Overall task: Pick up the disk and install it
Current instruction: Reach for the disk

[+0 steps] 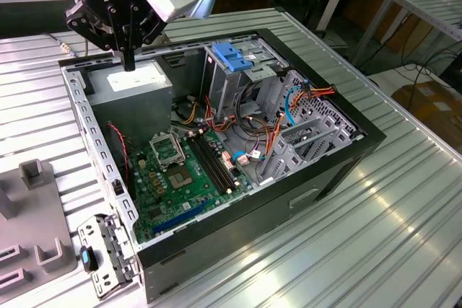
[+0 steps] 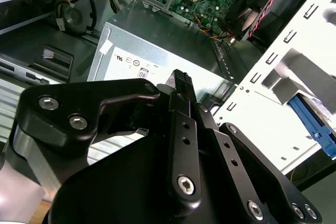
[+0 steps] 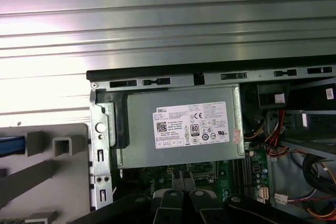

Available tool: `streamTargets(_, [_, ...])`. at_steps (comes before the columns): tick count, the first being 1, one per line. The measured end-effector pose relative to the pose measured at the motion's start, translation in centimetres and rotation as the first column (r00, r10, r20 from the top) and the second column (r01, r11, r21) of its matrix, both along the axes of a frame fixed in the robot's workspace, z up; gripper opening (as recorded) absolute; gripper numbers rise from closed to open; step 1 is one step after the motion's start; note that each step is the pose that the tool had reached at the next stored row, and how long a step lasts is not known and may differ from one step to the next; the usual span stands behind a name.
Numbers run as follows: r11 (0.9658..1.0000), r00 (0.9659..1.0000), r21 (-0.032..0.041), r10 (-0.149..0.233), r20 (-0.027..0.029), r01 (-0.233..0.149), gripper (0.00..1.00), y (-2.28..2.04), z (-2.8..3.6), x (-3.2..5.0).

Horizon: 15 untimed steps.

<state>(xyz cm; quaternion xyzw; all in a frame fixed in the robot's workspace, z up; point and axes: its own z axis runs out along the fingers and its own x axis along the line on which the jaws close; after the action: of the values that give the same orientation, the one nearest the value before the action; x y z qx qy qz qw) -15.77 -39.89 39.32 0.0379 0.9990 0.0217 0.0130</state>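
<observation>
Hand [image 2: 181,77] over grey power supply [image 2: 142,51]

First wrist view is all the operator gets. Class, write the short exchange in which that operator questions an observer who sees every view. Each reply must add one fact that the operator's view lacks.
Operator: I see a power supply's label below me. How does the tool stand to it?
Observer: In the exterior view the tool hangs above the power supply, shut and holding nothing.
Operator: Is there anywhere in the case for a drive?
Observer: Yes. The exterior view shows a tall metal cage at mid-case, towards that view's right of the supply, with a light-blue block on top.
</observation>
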Motion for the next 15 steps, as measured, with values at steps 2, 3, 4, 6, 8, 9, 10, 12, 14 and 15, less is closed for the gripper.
streamTargets(2, [1.0000, 1.0000, 0.0000, 0.000, 0.0001, 0.000, 0.11, 0.00, 0.00, -0.04])
streamTargets(3, [1.0000, 1.0000, 0.0001, 0.000, 0.0001, 0.000, 0.11, 0.00, -0.01, -0.06])
streamTargets(4, [1.0000, 1.0000, 0.0000, 0.000, 0.0001, 0.000, 0.11, 0.00, 0.00, -0.10])
streamTargets(6, [1.0000, 1.0000, 0.0000, 0.000, 0.0001, 0.000, 0.11, 0.00, 0.00, -0.14])
streamTargets(8, [1.0000, 1.0000, 0.0000, 0.000, 0.0000, 0.000, 0.11, 0.00, 0.00, -0.19])
streamTargets(9, [1.0000, 1.0000, 0.0000, 0.000, 0.0000, 0.000, 0.11, 0.00, 0.00, -0.21])
streamTargets(10, [1.0000, 1.0000, 0.0000, 0.000, 0.0001, 0.000, 0.11, 0.00, 0.00, -0.24])
streamTargets(12, [1.0000, 1.0000, 0.0000, 0.000, 0.0001, 0.000, 0.11, 0.00, 0.00, -0.29])
streamTargets(14, [1.0000, 1.0000, 0.0000, 0.000, 0.0000, 0.000, 0.11, 0.00, 0.00, -0.34])
streamTargets(15, [1.0000, 1.0000, 0.0000, 0.000, 0.0001, 0.000, 0.11, 0.00, 0.00, -0.38])
